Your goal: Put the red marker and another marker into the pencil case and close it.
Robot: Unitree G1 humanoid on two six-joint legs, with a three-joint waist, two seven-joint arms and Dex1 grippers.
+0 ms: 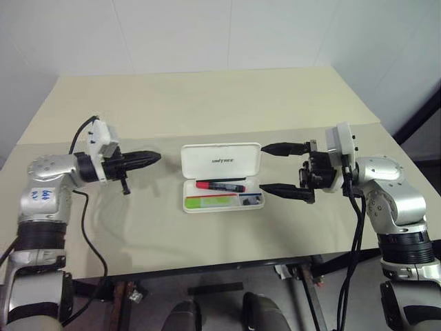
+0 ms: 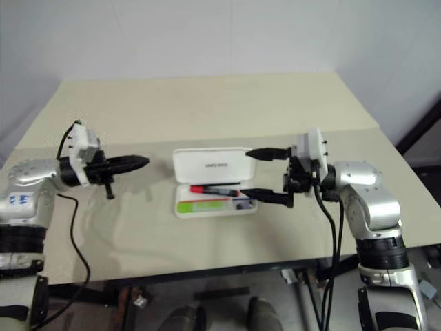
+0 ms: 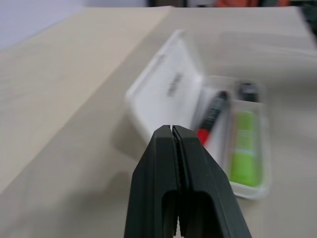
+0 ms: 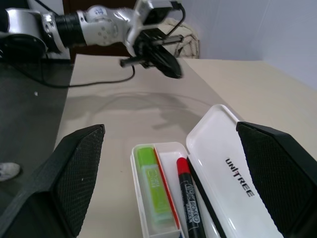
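your beige desk (image 1: 207,103) meets a white wall; the open pencil case (image 1: 222,176) holds the red marker (image 1: 220,185) and green marker (image 1: 209,201); your left gripper (image 1: 153,158) is closed empty, your right gripper (image 1: 279,169) gapes wide, empty.

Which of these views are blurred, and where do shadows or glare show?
Left wrist view: the pencil case, red marker and green marker are blurred, while the shut left gripper is sharp. Right wrist view: crisp; the lid's logo is readable; soft shadow on the table. Left eye view: even light, faint shadows under both arms, no glare on the lid.
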